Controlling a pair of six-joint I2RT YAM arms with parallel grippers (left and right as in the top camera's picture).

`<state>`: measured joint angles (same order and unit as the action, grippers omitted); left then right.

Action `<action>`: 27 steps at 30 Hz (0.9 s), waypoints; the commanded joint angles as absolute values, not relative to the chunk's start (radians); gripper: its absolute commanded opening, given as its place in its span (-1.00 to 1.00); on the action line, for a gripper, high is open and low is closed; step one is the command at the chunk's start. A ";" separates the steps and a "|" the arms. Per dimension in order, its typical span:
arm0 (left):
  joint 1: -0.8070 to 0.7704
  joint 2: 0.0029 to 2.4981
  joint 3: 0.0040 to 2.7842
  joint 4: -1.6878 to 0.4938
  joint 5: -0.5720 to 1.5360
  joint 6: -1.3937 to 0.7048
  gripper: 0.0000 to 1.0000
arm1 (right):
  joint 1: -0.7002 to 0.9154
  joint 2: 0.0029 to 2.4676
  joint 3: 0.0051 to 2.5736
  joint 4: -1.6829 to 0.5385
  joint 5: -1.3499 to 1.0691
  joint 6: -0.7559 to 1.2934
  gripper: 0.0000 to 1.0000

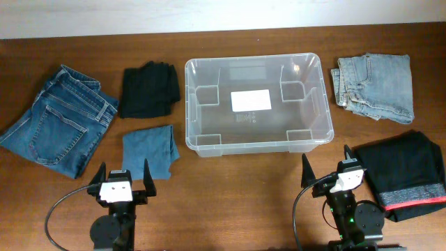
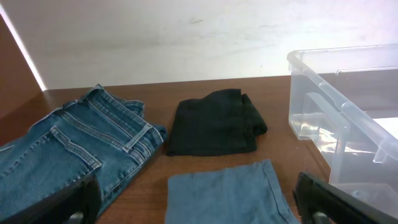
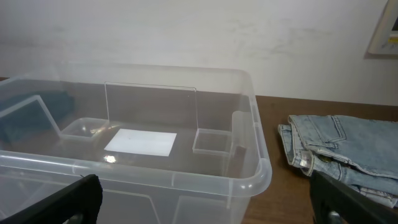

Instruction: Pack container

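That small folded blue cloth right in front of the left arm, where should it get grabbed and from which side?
Best guess: pinch the blue cloth at its near edge, coming straight down with the open left tool, which sits short of it. It lies flat and folded, so no side offers a raised part; that edge is free, with the black garment beyond it.

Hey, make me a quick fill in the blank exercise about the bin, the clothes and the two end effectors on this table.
1. The bin has a white ____ on its floor.
2. The right jeans are a ____ blue than the left jeans.
3. The striped garment is mostly ____.
4. The left end effector and the right end effector both stand ____.
Missing words: label; lighter; black; open.
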<state>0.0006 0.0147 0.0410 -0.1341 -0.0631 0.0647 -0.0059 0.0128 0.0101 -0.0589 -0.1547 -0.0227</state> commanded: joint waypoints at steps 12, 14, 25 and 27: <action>0.003 0.006 0.034 -0.129 -0.074 0.084 0.99 | -0.005 0.006 0.006 -0.065 -0.146 -0.021 0.97; 0.003 0.006 0.034 -0.129 -0.074 0.084 0.99 | -0.005 0.006 0.006 -0.065 -0.146 -0.021 0.97; 0.003 0.006 0.034 -0.129 -0.074 0.084 0.99 | -0.005 0.006 0.006 -0.050 -0.202 0.060 0.97; 0.003 0.006 0.034 -0.129 -0.075 0.084 0.99 | -0.005 0.006 0.006 -0.033 -0.243 0.109 0.97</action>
<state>0.0006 0.0147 0.0410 -0.1341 -0.0631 0.0647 -0.0059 0.0128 0.0101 -0.0521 -0.1741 0.0181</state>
